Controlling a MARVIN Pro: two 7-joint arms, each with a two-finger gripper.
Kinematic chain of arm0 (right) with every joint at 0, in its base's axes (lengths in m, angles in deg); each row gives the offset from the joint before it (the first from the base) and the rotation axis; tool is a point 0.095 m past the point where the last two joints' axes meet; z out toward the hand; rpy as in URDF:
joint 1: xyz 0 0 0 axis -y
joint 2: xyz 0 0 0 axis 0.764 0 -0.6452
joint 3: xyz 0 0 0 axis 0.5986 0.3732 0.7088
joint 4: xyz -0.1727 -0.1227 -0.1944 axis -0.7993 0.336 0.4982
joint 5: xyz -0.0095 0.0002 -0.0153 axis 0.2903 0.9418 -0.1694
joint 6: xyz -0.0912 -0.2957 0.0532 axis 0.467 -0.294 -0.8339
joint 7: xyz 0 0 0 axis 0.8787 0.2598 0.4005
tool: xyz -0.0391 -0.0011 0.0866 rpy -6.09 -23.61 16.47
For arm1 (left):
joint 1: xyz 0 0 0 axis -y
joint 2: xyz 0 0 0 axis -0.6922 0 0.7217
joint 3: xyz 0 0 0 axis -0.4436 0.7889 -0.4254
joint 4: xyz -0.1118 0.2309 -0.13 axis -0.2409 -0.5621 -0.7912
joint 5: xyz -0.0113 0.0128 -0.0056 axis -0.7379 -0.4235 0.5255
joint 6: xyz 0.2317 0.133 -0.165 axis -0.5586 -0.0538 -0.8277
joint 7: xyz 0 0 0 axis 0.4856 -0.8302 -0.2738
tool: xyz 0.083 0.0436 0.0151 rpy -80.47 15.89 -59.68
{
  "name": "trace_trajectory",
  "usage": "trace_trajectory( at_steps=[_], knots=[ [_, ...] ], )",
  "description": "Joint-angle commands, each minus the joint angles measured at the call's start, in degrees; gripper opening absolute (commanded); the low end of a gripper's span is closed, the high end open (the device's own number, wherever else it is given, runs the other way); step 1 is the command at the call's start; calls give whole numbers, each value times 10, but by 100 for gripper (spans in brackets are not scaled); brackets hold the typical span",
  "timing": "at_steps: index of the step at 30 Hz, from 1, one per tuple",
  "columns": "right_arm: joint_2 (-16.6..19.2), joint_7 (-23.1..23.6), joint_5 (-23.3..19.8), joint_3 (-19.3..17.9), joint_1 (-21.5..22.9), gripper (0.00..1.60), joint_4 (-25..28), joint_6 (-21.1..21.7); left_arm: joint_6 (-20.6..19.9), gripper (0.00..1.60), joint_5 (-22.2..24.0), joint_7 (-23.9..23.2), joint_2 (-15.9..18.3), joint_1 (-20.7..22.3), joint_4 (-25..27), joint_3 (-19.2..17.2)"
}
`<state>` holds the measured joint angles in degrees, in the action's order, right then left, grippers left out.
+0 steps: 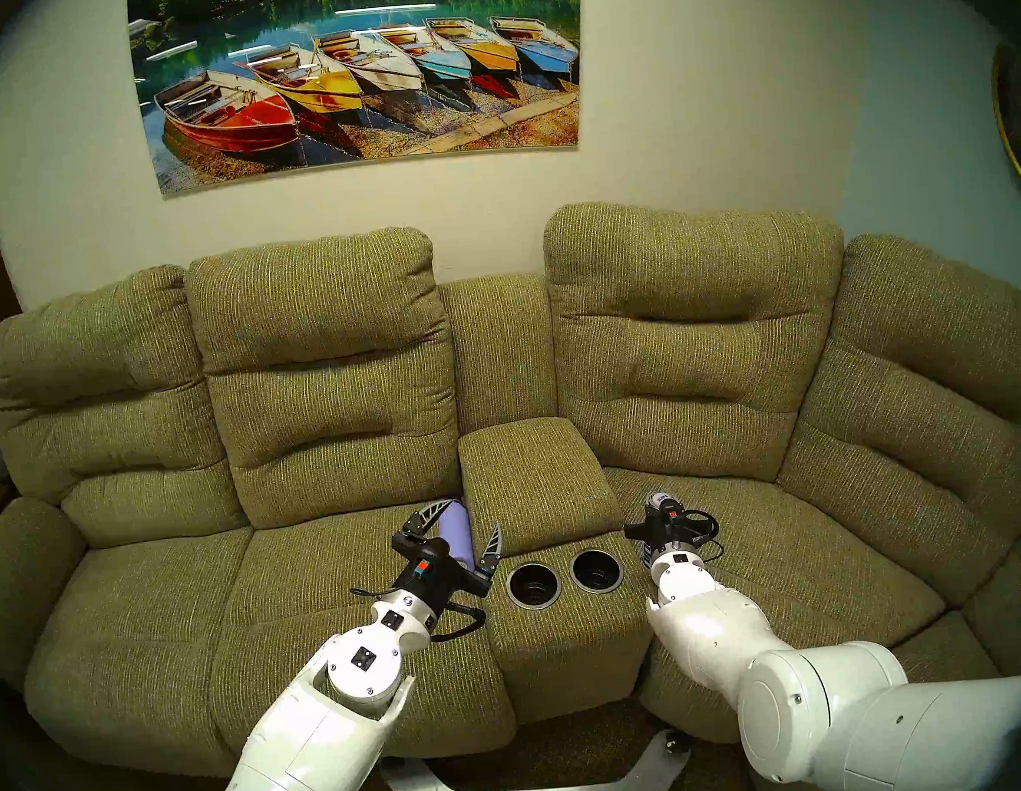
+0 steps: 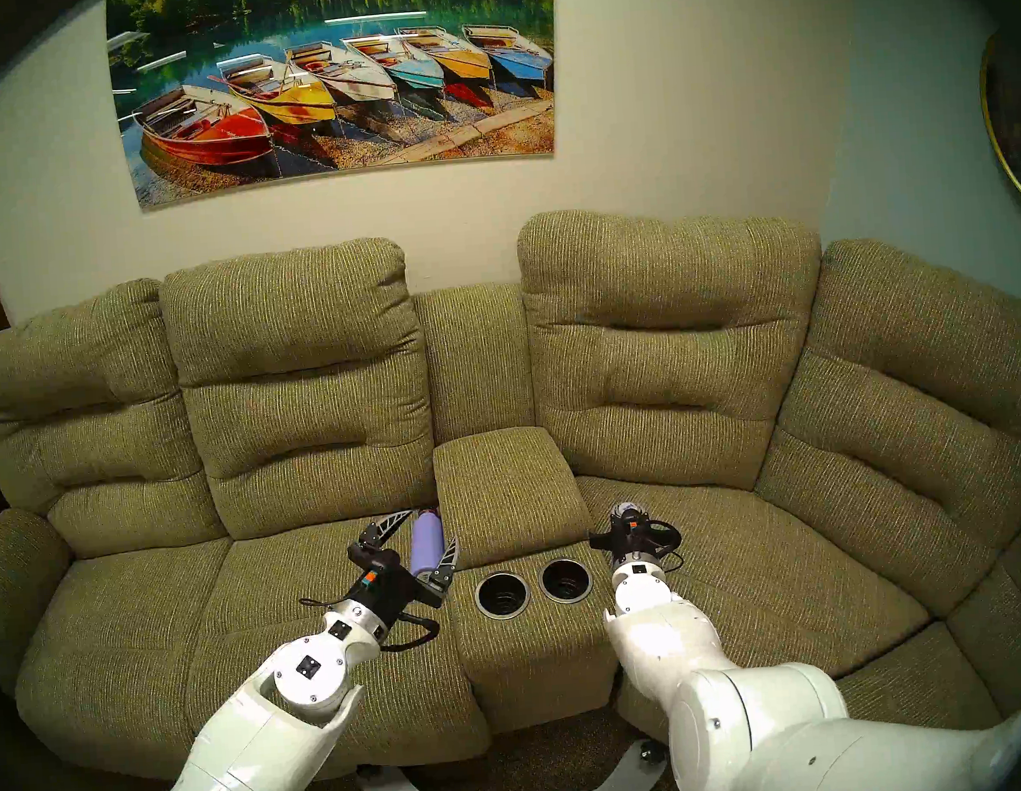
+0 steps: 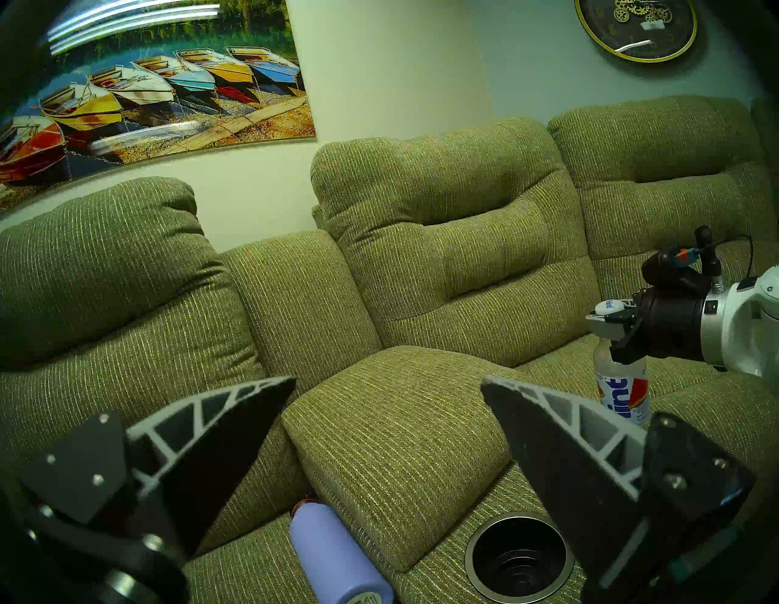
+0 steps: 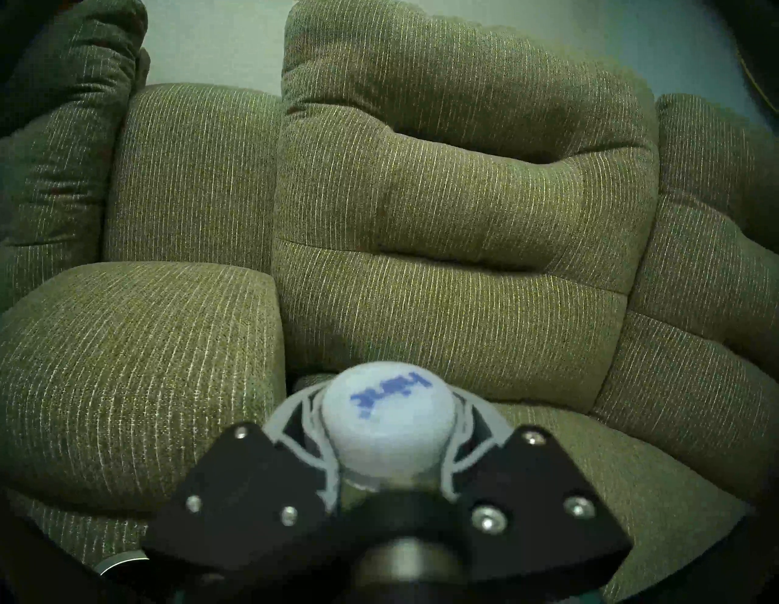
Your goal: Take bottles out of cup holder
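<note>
A: Where do we find the left gripper [image 1: 467, 521]?

B: At ten o'clock from the cup holder [image 1: 532, 585], reaching about level over the left seat, jaws wide apart. The flask [image 1: 456, 531] lies on its side beneath them, against the console [image 1: 563, 629].

A: And the right gripper [image 3: 607, 327]?

B: At two o'clock from the wells, arm stretched forward over the right seat. We see its jaws clamped on the neck of the bottle [image 3: 621, 390], which hangs upright, white cap [image 4: 388, 415] up. Both wells are empty.
</note>
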<state>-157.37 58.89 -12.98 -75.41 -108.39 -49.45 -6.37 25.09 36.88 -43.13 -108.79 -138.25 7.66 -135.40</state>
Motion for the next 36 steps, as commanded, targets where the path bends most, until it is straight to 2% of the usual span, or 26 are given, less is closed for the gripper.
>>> trace_trajectory(
  at_steps=[1,14,15,16,17,18,30,36],
  knots=[
    [-10,-2,0,3,38,0,-19,-21,4,160,-1,-1,0,2,10,0],
    [-9,7,0,7,60,0,-60,-27,4,160,-1,-1,0,2,10,0],
    [-9,10,0,8,61,8,-62,-27,4,160,-1,-1,0,2,10,0],
    [-9,10,0,8,63,50,-64,-27,4,160,-1,-1,0,2,10,0],
    [-9,11,1,8,64,72,-66,-26,4,160,-1,-1,0,2,10,0],
    [-10,12,1,8,66,158,-68,-25,4,160,-1,-1,0,2,10,0],
    [-9,22,-3,5,78,160,-79,-24,4,160,-1,-1,0,2,10,0],
    [-7,11,0,7,74,160,-62,-62,4,160,-1,-1,0,2,10,0]
  ],
)
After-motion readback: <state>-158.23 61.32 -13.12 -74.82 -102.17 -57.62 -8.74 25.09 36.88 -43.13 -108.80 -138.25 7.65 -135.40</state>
